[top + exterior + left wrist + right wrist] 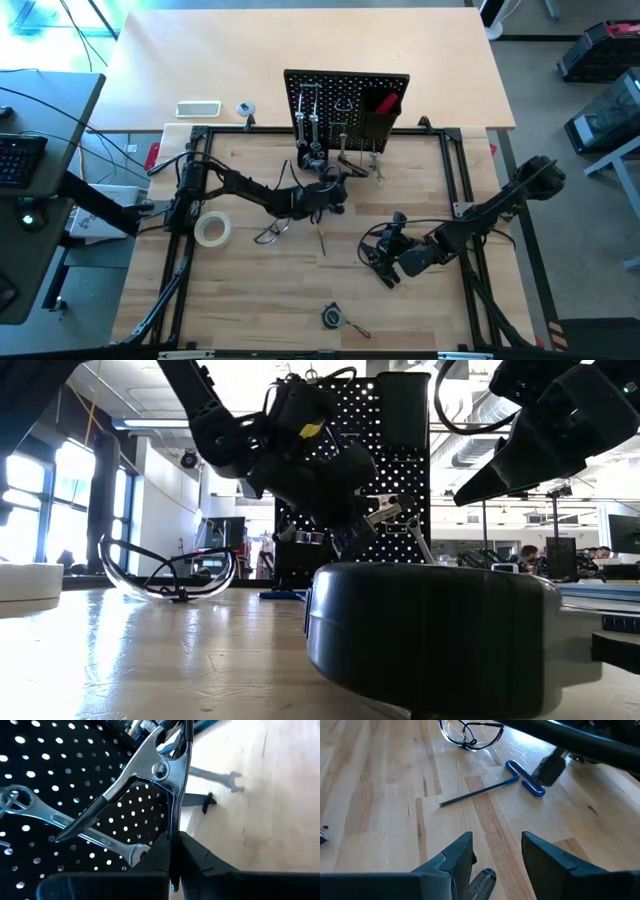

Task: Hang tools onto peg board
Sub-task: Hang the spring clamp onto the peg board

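The black peg board (345, 100) stands upright at the far middle of the table. Silver wrenches (308, 125) and a red-handled tool (386, 102) hang on it. Just in front of it, my left gripper (335, 186) is shut on silver pliers with black-sleeved ends (150, 775). A wrench (60, 820) hangs on the board behind the pliers. At the right middle, my right gripper (495, 855) hovers open over bare wood, short of the blue-handled hex key (520, 777). Clear glasses (272, 232) and a pale tape roll (212, 230) lie on the table. My left gripper pinches one silver leg of the pliers (175, 822) between its two fingers, below the pivot (159, 768). The fingers come about level from the near side toward the peg board and lie along that leg. The pliers stick out ahead of the fingers, clear of the table, the other leg (82, 822) splayed aside.
A wrench (220, 776) hangs from the board's lower part. A black tape measure (333, 317) sits near the front edge and fills the low view's foreground. A white tray (198, 108) lies beyond the frame at the far left.
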You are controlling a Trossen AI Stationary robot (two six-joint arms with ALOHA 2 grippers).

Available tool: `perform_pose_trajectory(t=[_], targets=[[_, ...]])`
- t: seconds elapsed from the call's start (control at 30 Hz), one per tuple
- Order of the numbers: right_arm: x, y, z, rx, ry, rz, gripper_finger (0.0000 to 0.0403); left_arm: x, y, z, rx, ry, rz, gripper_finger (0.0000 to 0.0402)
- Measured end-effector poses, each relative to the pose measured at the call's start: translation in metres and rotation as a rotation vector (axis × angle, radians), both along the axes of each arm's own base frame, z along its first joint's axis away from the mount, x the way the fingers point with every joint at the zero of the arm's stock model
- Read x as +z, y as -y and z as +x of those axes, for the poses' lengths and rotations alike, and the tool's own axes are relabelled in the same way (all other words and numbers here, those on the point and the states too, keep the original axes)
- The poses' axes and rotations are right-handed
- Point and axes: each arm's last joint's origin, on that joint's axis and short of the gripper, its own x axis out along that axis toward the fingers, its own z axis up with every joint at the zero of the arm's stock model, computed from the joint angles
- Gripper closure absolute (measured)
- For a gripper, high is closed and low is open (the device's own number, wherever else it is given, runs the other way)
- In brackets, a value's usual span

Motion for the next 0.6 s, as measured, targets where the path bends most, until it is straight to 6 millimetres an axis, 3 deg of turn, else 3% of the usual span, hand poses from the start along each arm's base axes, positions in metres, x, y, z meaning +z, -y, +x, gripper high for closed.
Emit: perform_pose_trajectory(t=[0.37,0.6], targets=[[-0.001,-0.002,-0.003,0.003,-0.011,0.005,0.0240,-0.025,-0.008,0.009,0.042,-0.071,0.018,0.0395],[-0.002,-0.003,-0.004,0.004,-0.019,0.001,0.0240,-0.022,-0.007,0.011,0.034,-0.046,0.018,0.0394]])
